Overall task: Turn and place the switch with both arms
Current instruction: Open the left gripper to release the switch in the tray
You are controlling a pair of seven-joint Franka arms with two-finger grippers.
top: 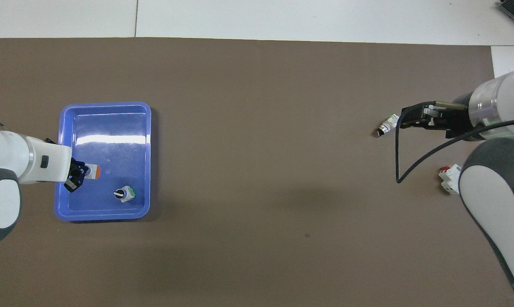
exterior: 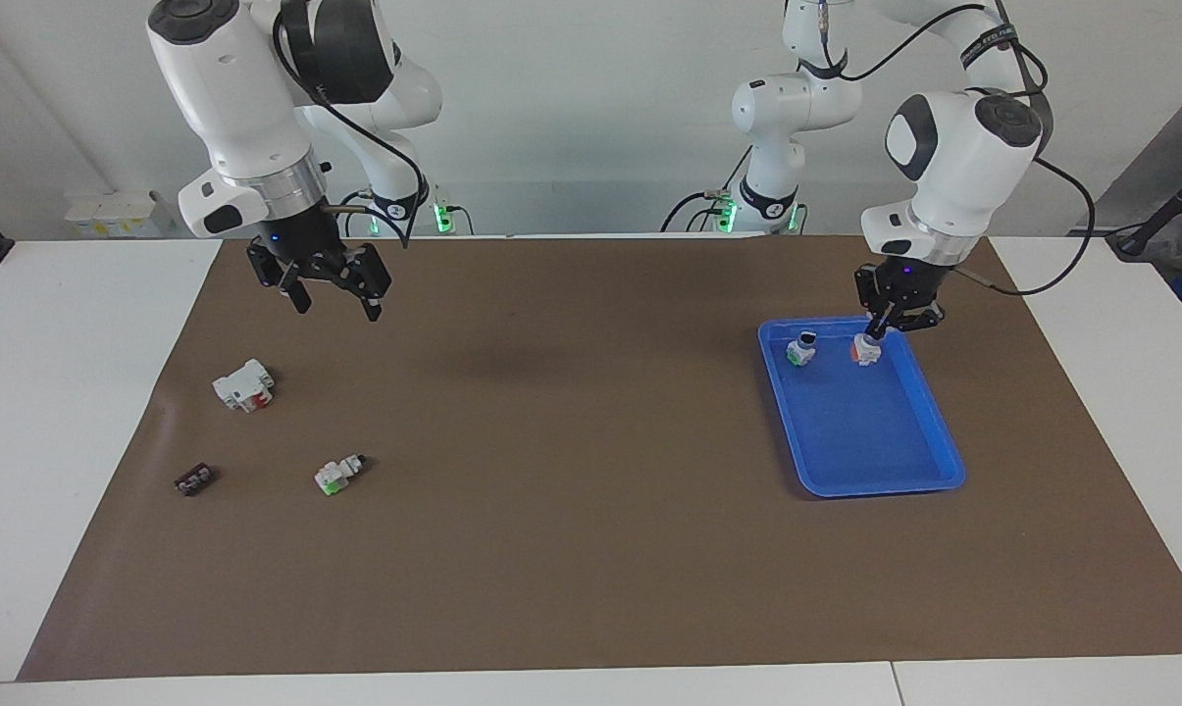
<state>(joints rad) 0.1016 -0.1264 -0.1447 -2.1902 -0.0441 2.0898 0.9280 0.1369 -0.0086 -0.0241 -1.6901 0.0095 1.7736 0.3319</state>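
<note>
Two arms are involved: the right gripper (exterior: 334, 294), jaws spread and empty, moves over the surface (exterior: 591, 549) well away from the blue tray (exterior: 929, 431). Above the tray, the left gripper (exterior: 880, 328) pinches the orange-banded switch (exterior: 863, 350) beside the green-banded switch (exterior: 800, 350); releasing while tilted could topple it or knock that neighbour.
</note>
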